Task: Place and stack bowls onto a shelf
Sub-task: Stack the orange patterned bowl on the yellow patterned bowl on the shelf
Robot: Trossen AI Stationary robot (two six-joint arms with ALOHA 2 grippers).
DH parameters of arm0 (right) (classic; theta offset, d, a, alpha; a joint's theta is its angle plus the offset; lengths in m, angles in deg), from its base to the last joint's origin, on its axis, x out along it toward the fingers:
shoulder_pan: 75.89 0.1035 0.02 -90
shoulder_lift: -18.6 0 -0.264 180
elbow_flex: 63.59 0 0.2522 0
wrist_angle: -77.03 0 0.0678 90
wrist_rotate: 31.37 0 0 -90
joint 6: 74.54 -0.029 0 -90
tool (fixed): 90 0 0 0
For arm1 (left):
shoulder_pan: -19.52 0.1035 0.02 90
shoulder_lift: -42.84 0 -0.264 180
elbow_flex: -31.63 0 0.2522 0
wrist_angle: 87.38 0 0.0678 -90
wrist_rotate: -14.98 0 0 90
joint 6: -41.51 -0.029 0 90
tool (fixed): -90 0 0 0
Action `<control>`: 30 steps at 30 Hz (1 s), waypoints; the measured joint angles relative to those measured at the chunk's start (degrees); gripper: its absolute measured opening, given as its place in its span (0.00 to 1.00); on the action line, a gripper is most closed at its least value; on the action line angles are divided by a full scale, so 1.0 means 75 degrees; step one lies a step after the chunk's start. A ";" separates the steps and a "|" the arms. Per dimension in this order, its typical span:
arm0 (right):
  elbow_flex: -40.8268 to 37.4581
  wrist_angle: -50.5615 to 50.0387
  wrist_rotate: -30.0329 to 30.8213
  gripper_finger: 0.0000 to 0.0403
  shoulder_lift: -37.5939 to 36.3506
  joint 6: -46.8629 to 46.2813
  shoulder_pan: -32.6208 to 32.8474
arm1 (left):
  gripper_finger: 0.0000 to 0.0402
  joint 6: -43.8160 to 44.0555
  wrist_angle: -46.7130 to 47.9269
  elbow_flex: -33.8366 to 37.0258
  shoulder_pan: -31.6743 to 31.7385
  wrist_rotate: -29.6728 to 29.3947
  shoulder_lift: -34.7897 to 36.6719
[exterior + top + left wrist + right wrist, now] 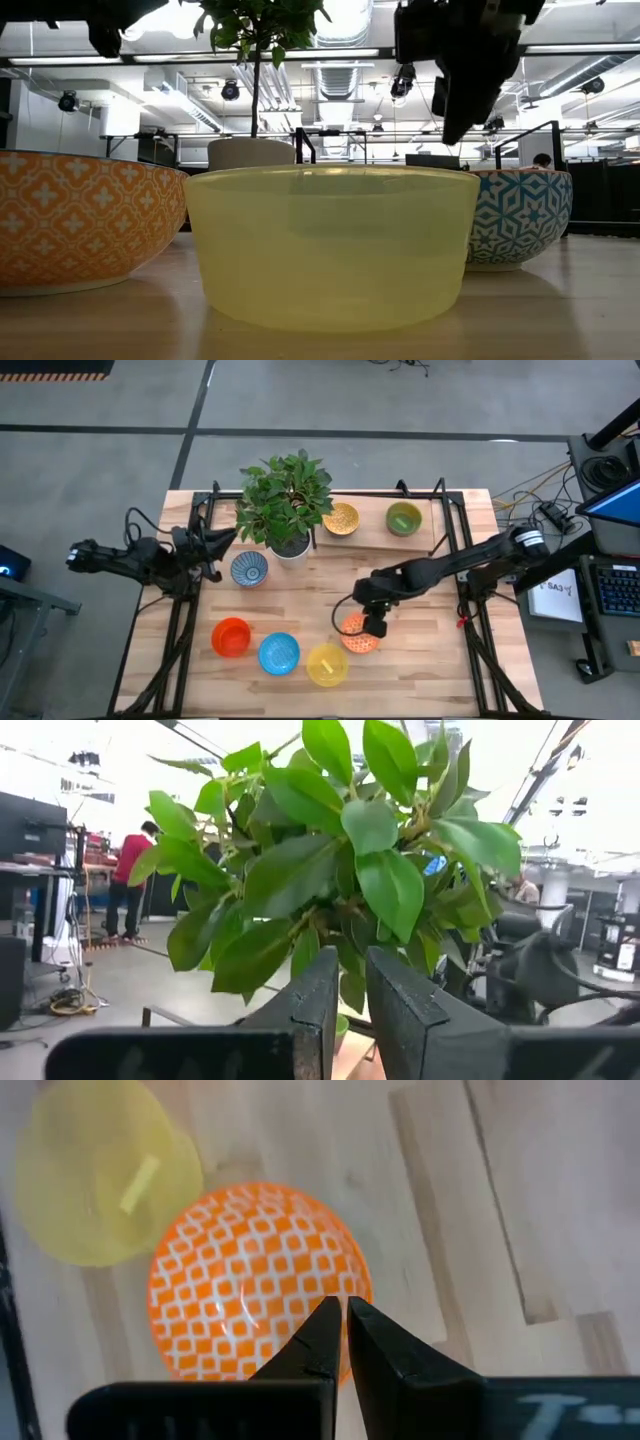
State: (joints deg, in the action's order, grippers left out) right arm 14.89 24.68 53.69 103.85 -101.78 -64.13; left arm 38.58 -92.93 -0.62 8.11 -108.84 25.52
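The right gripper [337, 1312] hung clenched, empty, over the orange-patterned round bowl [255, 1275]. The left gripper [352, 982], nearly clenched, waited beside the leafy potted plant [284, 500].

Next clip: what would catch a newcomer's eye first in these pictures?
Likely the leafy green plant in its white pot at the back middle of the slatted wooden table, beside the left gripper. Next, the right gripper, fingers nearly together, hovers over the orange-and-white patterned bowl at the front, beside the translucent yellow bowl. On the light-wood shelf at the back sit a patterned yellow bowl and a green bowl.
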 joint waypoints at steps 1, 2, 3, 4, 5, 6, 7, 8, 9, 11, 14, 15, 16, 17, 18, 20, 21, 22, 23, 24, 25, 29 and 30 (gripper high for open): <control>0.0125 -0.0175 -0.0008 0.05 0.0129 0.0040 0.0003 | 0.09 -0.0012 0.0055 0.0000 0.0002 0.0000 -0.0001; 0.0246 -0.0342 -0.0024 0.06 0.0263 0.0091 0.0005 | 0.09 -0.0020 0.0118 0.0001 -0.0001 0.0000 -0.0012; 0.0355 -0.0479 -0.0105 0.09 0.0401 0.0123 0.0005 | 0.09 -0.0021 0.0161 0.0012 0.0002 0.0000 -0.0024; 0.0466 -0.0599 -0.0195 0.11 0.0547 0.0169 0.0005 | 0.09 -0.0021 0.0222 0.0018 -0.0001 0.0000 -0.0032; 0.0584 -0.0719 -0.0266 0.15 0.0675 0.0182 0.0005 | 0.09 -0.0018 0.0264 0.0020 0.0002 0.0000 -0.0046; 0.0679 -0.0825 -0.0337 0.18 0.0804 0.0206 0.0002 | 0.09 -0.0016 0.0266 0.0020 -0.0001 0.0000 -0.0067; 0.0779 -0.0926 -0.0376 0.23 0.0917 0.0209 0.0002 | 0.09 -0.0018 0.0266 0.0020 0.0002 0.0000 -0.0076; 0.0877 -0.0992 -0.0375 0.27 0.1016 0.0237 0.0002 | 0.09 -0.0047 0.0267 0.0020 0.0001 0.0000 -0.0079; 0.0969 -0.1041 -0.0365 0.31 0.1116 0.0326 0.0003 | 0.09 -0.0109 0.0269 0.0020 0.0001 -0.0001 -0.0076; 0.1093 -0.1073 -0.0339 0.40 0.1272 0.0594 0.0002 | 0.09 -0.0239 0.0316 -0.0039 0.0000 -0.0003 -0.0073; 0.1168 -0.1068 -0.0186 0.50 0.1457 0.0815 0.0002 | 0.09 -0.0366 0.0323 -0.0180 -0.0001 -0.0003 -0.0061; 0.1170 -0.1076 -0.0001 0.52 0.1511 0.0816 0.0002 | 0.09 -0.0374 0.0325 -0.0202 0.0001 -0.0003 -0.0058; 0.1170 -0.1079 0.0115 0.54 0.1553 0.0818 0.0002 | 0.09 -0.0377 0.0347 -0.0204 0.0001 -0.0003 -0.0060; 0.1163 -0.1067 0.0148 0.54 0.1613 0.0821 0.0002 | 0.09 -0.0381 0.0380 -0.0203 0.0002 -0.0006 -0.0070; 0.1154 -0.1058 0.0230 0.54 0.1672 0.0820 0.0000 | 0.09 -0.0404 0.0382 -0.0196 -0.0001 -0.0004 -0.0077; 0.1120 -0.1073 0.0374 0.53 0.1790 0.0769 -0.0002 | 0.09 -0.0465 0.0389 -0.0181 0.0002 -0.0006 -0.0076; 0.1118 -0.1064 0.0447 0.52 0.1847 0.0763 -0.0004 | 0.09 -0.0479 0.0389 -0.0181 0.0002 -0.0006 -0.0076; 0.1118 -0.1027 0.0465 0.50 0.1909 0.0768 -0.0004 | 0.09 -0.0484 0.0405 -0.0181 0.0000 -0.0006 -0.0079; 0.1118 -0.1006 0.0465 0.48 0.1923 0.0772 -0.0004 | 0.09 -0.0487 0.0412 -0.0178 0.0002 -0.0006 -0.0077; 0.1118 -0.1003 0.0466 0.45 0.1924 0.0772 -0.0004 | 0.09 -0.0488 0.0421 -0.0175 0.0001 -0.0006 -0.0076; 0.1118 -0.0986 0.0465 0.40 0.1921 0.0768 -0.0009 | 0.09 -0.0489 0.0428 -0.0175 0.0002 -0.0009 -0.0076; 0.1103 -0.0971 0.0467 0.20 0.1909 0.0714 -0.0054 | 0.09 -0.0549 0.0421 -0.0175 -0.0001 -0.0012 -0.0070; 0.1103 -0.0961 0.0459 0.14 0.1909 0.0721 -0.0057 | 0.09 -0.0549 0.0421 -0.0175 -0.0001 -0.0015 -0.0070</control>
State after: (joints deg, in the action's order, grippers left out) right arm 23.16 17.47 57.14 118.17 -96.38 -64.56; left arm 34.46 -89.78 -1.93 8.10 -108.95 25.00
